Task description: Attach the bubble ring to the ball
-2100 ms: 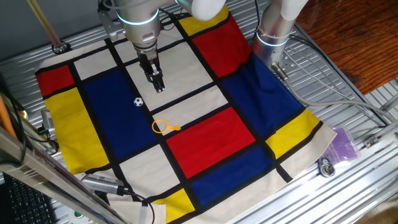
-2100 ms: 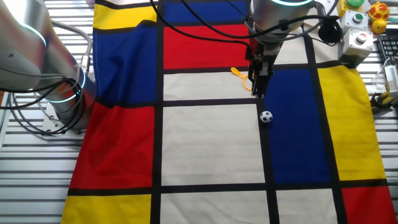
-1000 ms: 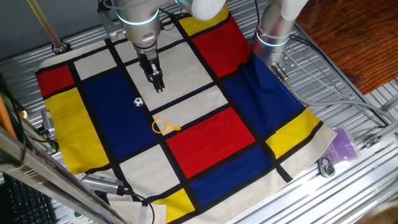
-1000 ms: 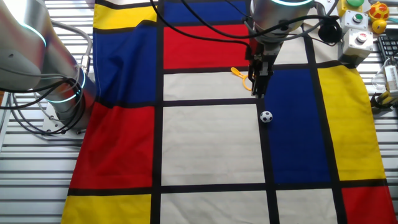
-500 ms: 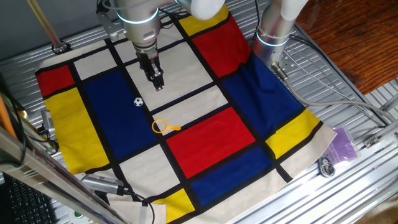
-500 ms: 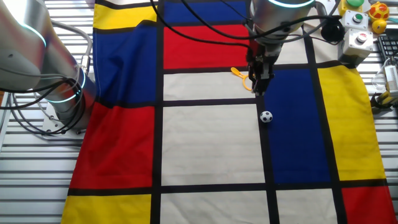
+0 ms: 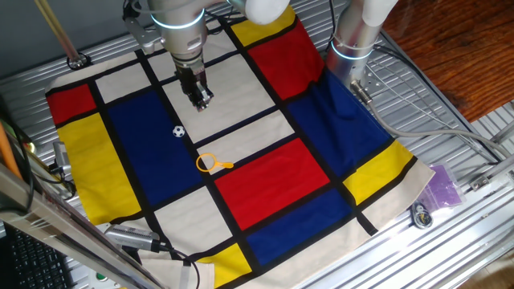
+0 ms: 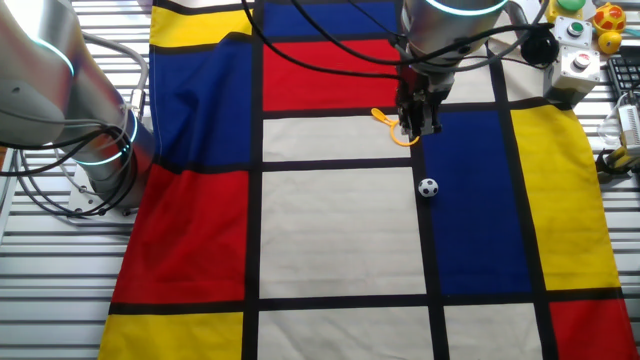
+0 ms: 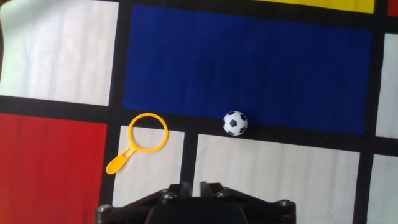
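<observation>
Progress: nothing is attached yet. The bubble ring (image 9: pixel 147 134) and the ball (image 9: pixel 235 123) lie apart on the checked cloth (image 7: pixel 273 181), neither touching the other, and I hold neither of them. By my judgement the whole task remains: pick up the ring, carry it over, and seat its hoop on the ball.

My gripper (image 7: pixel 201 99) hangs above a white panel, clear of the cloth and off to one side of both items. My fingertips look drawn close together with nothing between them; the hand view shows them with a narrow gap.

Ring: a thin orange-yellow hoop with a short straight handle, lying flat. The hoop sits on the black stripe where the red, white and blue panels meet; the handle points back toward the red panel's edge. From the other fixed view my fingers partly hide it (image 8: pixel 390 124).

Ball: white with black patches, resting on the black stripe at the blue panel's edge (image 7: pixel 178 131), near the ring.
</observation>
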Robot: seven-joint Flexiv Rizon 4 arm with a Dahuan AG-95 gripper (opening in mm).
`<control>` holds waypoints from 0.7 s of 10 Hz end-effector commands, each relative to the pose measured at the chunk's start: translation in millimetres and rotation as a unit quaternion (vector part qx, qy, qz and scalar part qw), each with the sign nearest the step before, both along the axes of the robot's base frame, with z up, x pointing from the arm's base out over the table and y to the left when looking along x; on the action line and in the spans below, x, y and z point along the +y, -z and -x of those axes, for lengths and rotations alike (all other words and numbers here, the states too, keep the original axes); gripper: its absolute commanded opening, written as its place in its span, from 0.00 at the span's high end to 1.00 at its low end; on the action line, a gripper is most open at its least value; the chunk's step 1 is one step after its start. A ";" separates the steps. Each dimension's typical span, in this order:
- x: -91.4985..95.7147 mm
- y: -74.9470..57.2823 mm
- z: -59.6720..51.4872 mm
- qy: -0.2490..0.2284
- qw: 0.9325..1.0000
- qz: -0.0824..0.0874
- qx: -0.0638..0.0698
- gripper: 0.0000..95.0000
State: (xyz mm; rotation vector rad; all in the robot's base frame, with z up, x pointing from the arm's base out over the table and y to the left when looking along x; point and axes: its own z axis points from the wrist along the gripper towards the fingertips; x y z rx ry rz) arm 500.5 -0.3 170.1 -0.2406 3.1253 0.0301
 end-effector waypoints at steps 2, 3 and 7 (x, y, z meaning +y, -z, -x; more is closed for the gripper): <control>-0.3 2.5 -2.8 -0.033 0.999 -0.001 0.008 1.00; -0.6 4.8 -4.5 -0.043 0.999 -0.002 0.008 1.00; 11.4 11.8 -9.9 -0.068 0.997 -0.002 0.026 1.00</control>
